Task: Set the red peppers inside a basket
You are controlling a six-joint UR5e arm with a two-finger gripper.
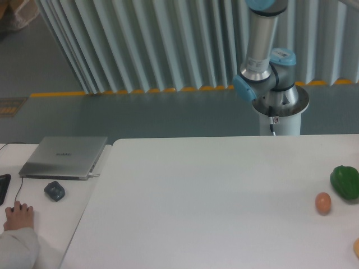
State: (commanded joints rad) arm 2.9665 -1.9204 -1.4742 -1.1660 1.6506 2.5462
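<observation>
Currently only the arm's base and lower links point(269, 73) show, behind the far edge of the white table point(213, 190) toward its right end; the rest runs out of frame at the top. Gripper: out of view, so whether its fingers are apart, together or clamped on something cannot be told. Red pepper: not visible anywhere in frame. No basket visible either.

On the table, near the right edge: green bell pepper point(345, 182), with a small orange-brown egg-shaped object point(322, 203) just beside it toward the near-left, the two apart. A sliver of something orange-yellow point(356, 247) is cut off at the right edge near the front corner.

Separate surface on the left: closed laptop point(64, 157), dark mouse point(54, 191), a person's hand point(18, 216) at the near edge.

Judgement: step in hand is probably transport or release off-camera; not confirmable. Next move calls for lowering over the basket and letting go cleanly.
</observation>
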